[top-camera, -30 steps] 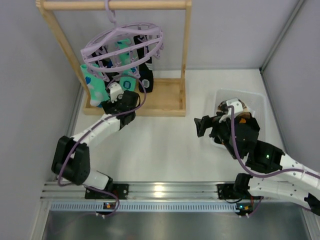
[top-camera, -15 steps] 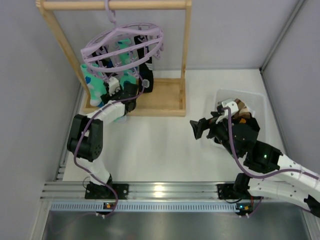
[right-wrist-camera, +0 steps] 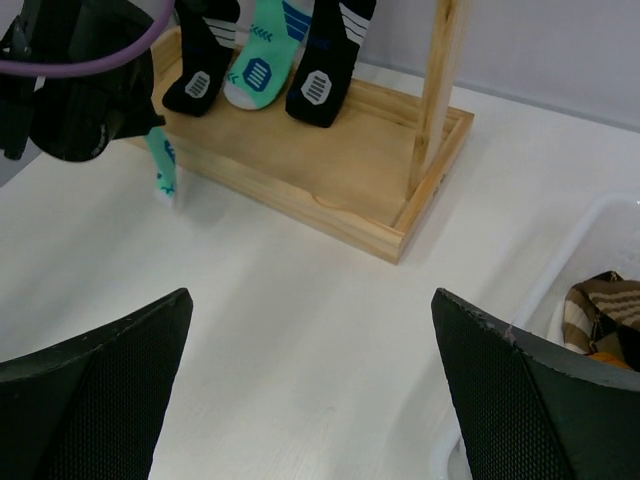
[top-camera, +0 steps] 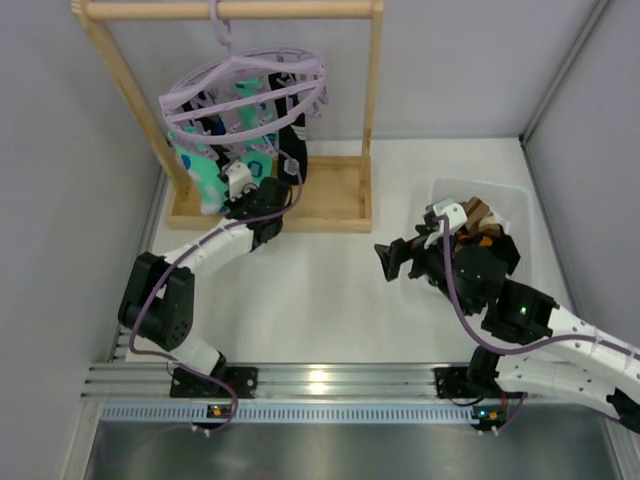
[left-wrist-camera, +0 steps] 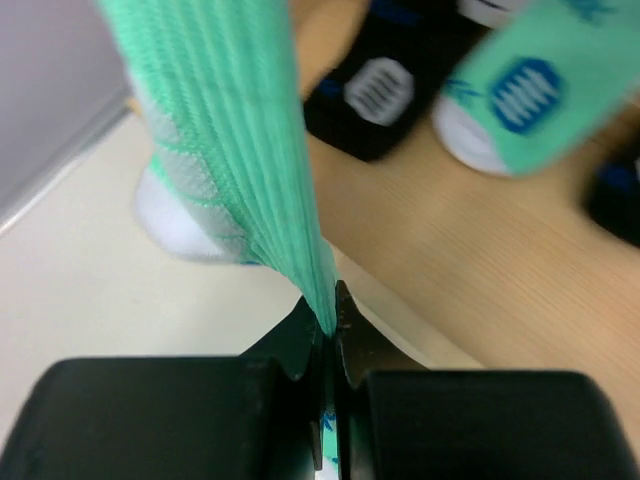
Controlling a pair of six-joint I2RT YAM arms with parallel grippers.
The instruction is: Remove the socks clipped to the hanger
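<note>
The teal sock (left-wrist-camera: 235,150) I am gripping is hanging from the lilac hanger (top-camera: 245,92), stretching taut from the pegs above down into my left tool (left-wrist-camera: 328,322). That tool's fingers are pressing together on the sock's ribbed edge, with nothing but the cloth between them. The hanger is tilting on its hook under the top bar of the wooden rack (top-camera: 335,200). More socks are dangling from its pegs: a second teal sock (right-wrist-camera: 262,55) and black socks (right-wrist-camera: 322,72) with white patches, all hanging low over the rack's base board. Whether they are touching it I cannot tell.

My left arm is reaching forward from its base, its wrist lifting at the front left corner of the rack, with the rack's slanted post just beside the sock.

My right tool (top-camera: 393,258) is hovering over the tabletop (top-camera: 320,300), well apart from the hanger. Its fingers are spreading wide, holding nothing, and pointing toward the rack. Just behind it a clear plastic bin (top-camera: 515,205) is holding a brown striped sock (top-camera: 482,213), though my right arm is covering much of the bin.

The peg clamping my sock is getting lost among the rings from above, and the farther socks are blurring in my left wrist view.
</note>
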